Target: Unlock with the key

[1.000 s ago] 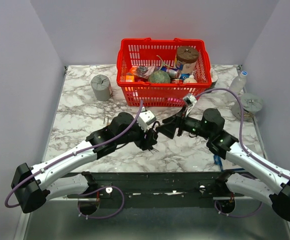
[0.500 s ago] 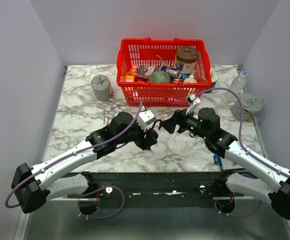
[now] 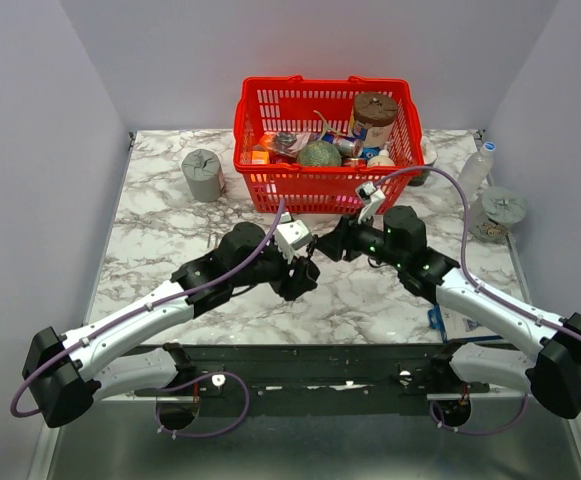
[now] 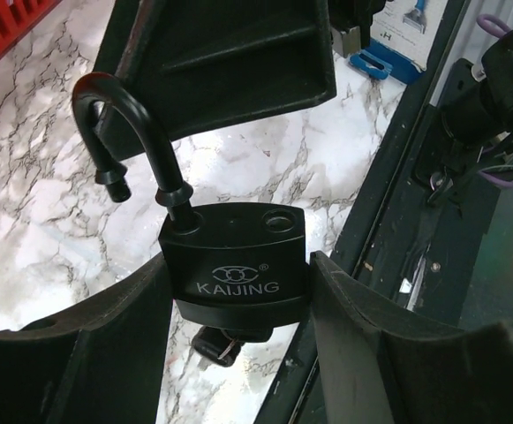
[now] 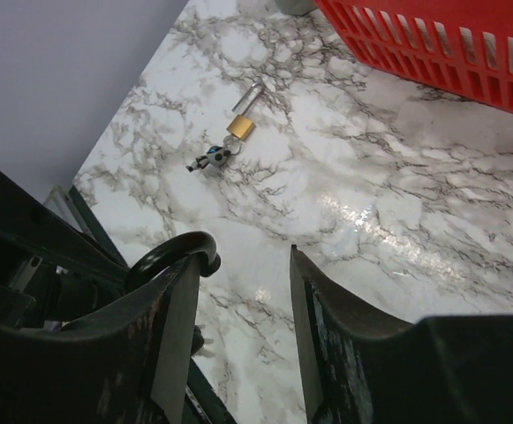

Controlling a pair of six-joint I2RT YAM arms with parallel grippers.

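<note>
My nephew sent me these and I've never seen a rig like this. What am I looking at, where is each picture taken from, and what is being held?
These are two robot arms bolted at the near edge of a marble table. The wide picture comes from a fixed camera above and behind them. The other two come from small cameras on the wrists, so each shows the dark fingers of its own claw up close. The left claw grips a black padlock by its body. Its shackle stands open, and the key pokes out underneath. The right claw is open beside that shackle and holds nothing. On the table sit a red basket full of odds and ends, a grey cylinder and a small brass padlock lying flat.
</note>
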